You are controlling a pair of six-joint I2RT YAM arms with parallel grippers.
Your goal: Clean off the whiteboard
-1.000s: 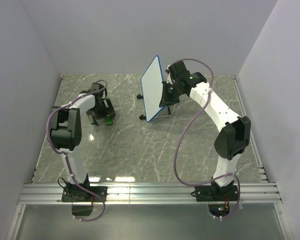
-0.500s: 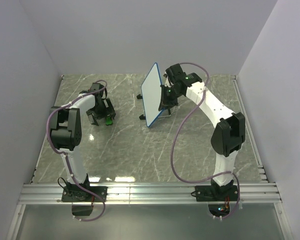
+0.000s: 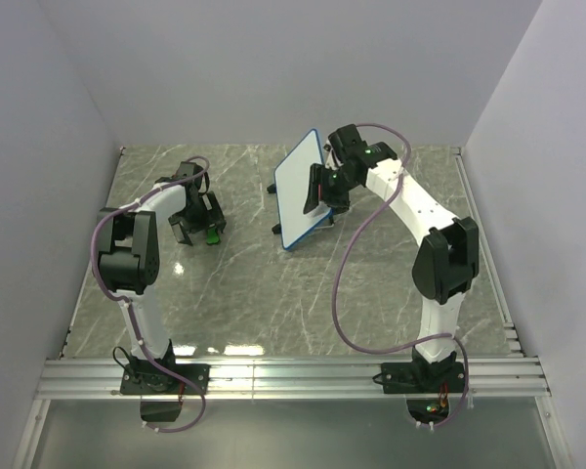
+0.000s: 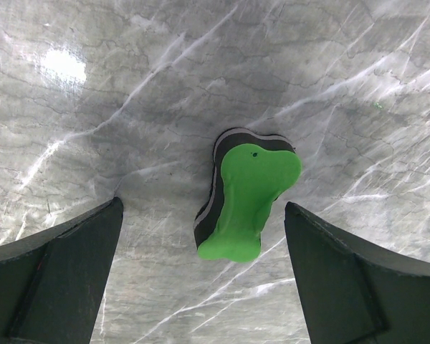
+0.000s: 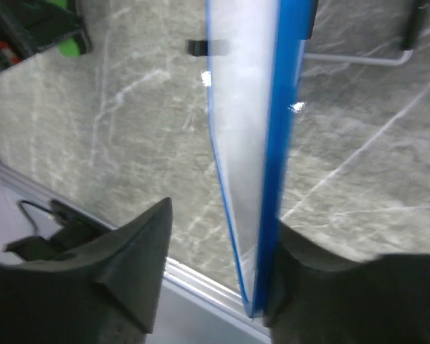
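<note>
On the left of the desk (image 3: 273, 293), the left arm's fingers (image 4: 202, 208) hang spread wide just above a small green eraser (image 4: 247, 193), which lies flat on the marble between them, touching neither. Its long axis runs roughly crosswise to the line the fingers would close along, so a straight drop and squeeze would likely catch its narrow waist. Only the left wrist view shows this alignment and the eraser's dark underlayer; from above it is just a green speck beside the hand. Farther back, near the middle of the desk, the whiteboard (image 3: 298, 191) stands tilted on one lower corner, its white face turned toward the left arm, with the right arm at its right rim. The right wrist view sees it edge-on: the right arm's fingers (image 5: 222, 222) straddle the blue rim, one against the back, while a sliver of desk shows between the other and the face, so they look parted rather than pinching. The wire stand (image 5: 358, 59) shows behind. No writing can be made out in either view. The left arm is much nearer the eraser.
</note>
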